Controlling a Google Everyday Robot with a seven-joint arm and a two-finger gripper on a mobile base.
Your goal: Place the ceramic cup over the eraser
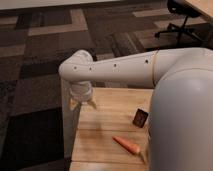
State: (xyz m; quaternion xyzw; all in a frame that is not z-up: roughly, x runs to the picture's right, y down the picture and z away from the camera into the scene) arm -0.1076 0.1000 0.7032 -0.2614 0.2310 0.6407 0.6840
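The eraser [140, 118], a small dark block with an orange-tan patch, stands on the wooden table [107, 107] near its right side, next to my arm's big white body. My gripper [83, 104] hangs down from the white wrist [81, 92] over the table's far left corner, well to the left of the eraser. I cannot make out the white ceramic cup as separate from the white wrist; it may be hidden at the gripper.
An orange carrot [126, 145] lies on the table in front of the eraser. My white arm [125, 72] spans the view above the table. Patterned carpet lies beyond the table's left and far edges. An office chair [182, 20] stands at the back right.
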